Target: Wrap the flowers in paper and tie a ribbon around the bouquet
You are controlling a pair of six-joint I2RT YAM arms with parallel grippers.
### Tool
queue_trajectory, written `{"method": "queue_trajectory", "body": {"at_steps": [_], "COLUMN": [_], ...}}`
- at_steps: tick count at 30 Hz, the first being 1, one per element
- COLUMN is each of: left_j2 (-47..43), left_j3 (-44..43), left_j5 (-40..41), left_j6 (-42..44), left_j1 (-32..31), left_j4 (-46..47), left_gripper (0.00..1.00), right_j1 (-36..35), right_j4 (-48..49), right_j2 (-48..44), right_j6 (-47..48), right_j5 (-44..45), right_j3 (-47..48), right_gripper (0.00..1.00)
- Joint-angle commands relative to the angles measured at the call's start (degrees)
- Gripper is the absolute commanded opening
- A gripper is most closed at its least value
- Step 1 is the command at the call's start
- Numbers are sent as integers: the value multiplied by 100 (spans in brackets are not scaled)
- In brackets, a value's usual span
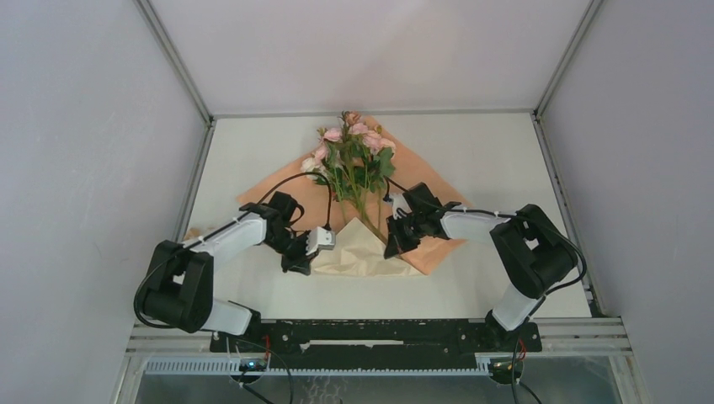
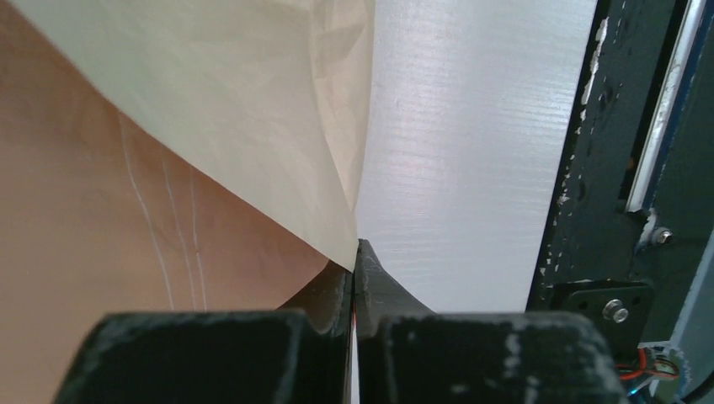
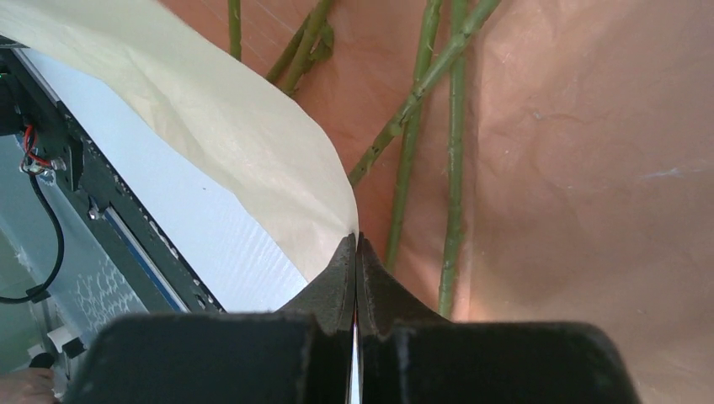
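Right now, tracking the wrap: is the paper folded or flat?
Partly folded: the paper has its near corner turned over the stems, pale underside showing.

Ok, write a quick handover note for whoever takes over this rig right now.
Left gripper: shut on the folded near flap of the paper, left side.
Right gripper: shut on the same flap, right side.
Flowers lie on the paper, blooms far, stems near.
Done: near corner folded over the stem ends.
Left: wrap the sides, tie the ribbon; it lies at the table's left edge.
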State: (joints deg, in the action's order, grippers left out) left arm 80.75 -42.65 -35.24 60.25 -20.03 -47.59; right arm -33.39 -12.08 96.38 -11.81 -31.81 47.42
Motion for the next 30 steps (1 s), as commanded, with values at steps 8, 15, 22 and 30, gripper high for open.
{"method": "queue_trajectory", "body": {"at_steps": [8, 15, 22, 30], "left_j2": [873, 515, -834, 179], "left_j3": [-716, -729, -1007, -832], "left_j5": [896, 1677, 1612, 2497], "left_j6": [-1851, -2356, -2567, -2700], "left_j1": [268, 495, -455, -1954], "left_j4": [250, 46, -316, 1401], "left_gripper": [20, 49, 45, 33], "right_j1": [169, 139, 142, 116], "right_j4": [5, -43, 26, 7], "right_j2": [-127, -115, -112, -66], "right_j6": [188, 232, 70, -130], "right_j5": [123, 105, 147, 268], "right_j3": [31, 31, 31, 31], "right_gripper": [0, 0, 0, 0]}}
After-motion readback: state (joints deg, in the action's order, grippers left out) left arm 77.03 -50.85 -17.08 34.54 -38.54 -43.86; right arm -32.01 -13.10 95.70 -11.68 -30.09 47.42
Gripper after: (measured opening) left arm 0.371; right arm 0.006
